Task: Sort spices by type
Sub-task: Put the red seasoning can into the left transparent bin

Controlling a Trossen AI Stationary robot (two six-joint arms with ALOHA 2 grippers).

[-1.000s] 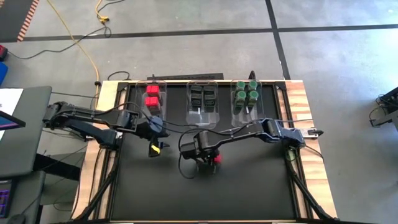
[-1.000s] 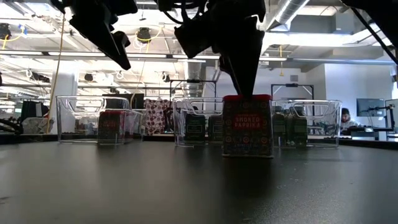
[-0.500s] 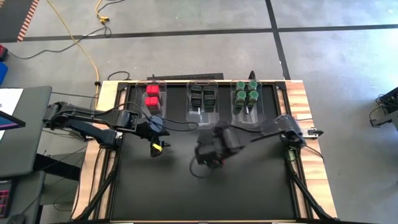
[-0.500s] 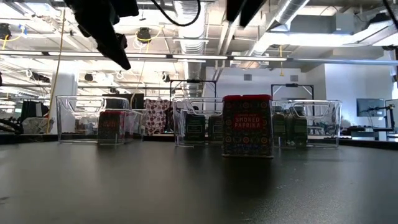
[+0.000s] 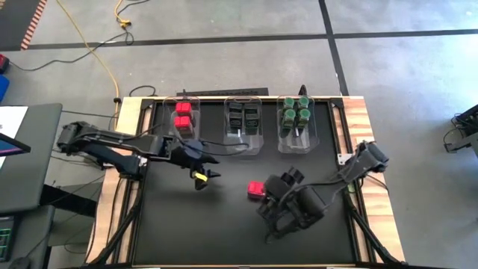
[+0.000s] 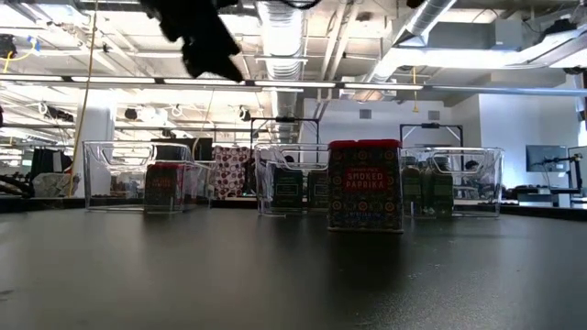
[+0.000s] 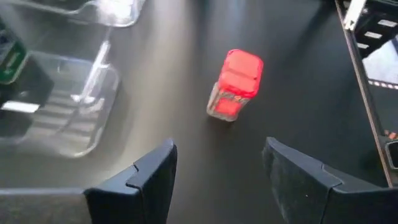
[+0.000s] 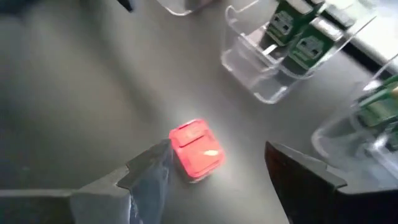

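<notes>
A red-topped spice stands upright on its base on the black table near the middle, free of both grippers; it also shows in the low view as the red-topped spice and in both wrist views as the spice and the spice. My left gripper hovers open to its left, above the table, fingers apart around nothing. My right gripper is open, raised, just right of the spice and pointing down at it.
Three clear bins stand in a row at the far side: the left bin holds red-topped spices, the middle bin dark ones, the right bin green-lidded jars. Bare black table lies in front of them.
My right gripper has lifted off the red-topped spice, risen and swung back toward the table's right and near edges, rolling as it went. The spice stays upright where it stood. My left gripper has moved toward the table's right, nearer the spice.
</notes>
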